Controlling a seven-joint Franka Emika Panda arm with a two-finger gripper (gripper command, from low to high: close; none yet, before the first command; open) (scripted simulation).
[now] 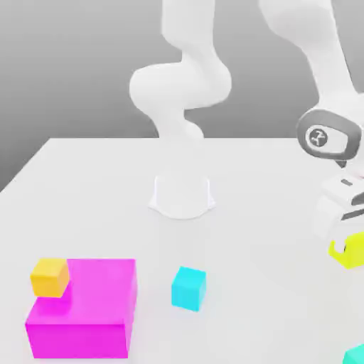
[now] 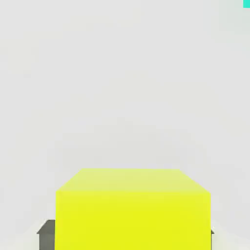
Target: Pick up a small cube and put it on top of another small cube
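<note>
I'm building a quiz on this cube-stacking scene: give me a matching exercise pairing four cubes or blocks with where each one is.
Things:
1. yellow cube
2. orange-yellow cube
3. sky-cyan cube
4. turquoise cube

Places:
A. on top of the large magenta block
B. alone on the table, in front of the arm's base
C. at the exterior view's lower right corner, cut by the frame edge
D. held in the end effector, off the table

Pairs: 1-D, 2-A, 3-B, 4-C
</note>
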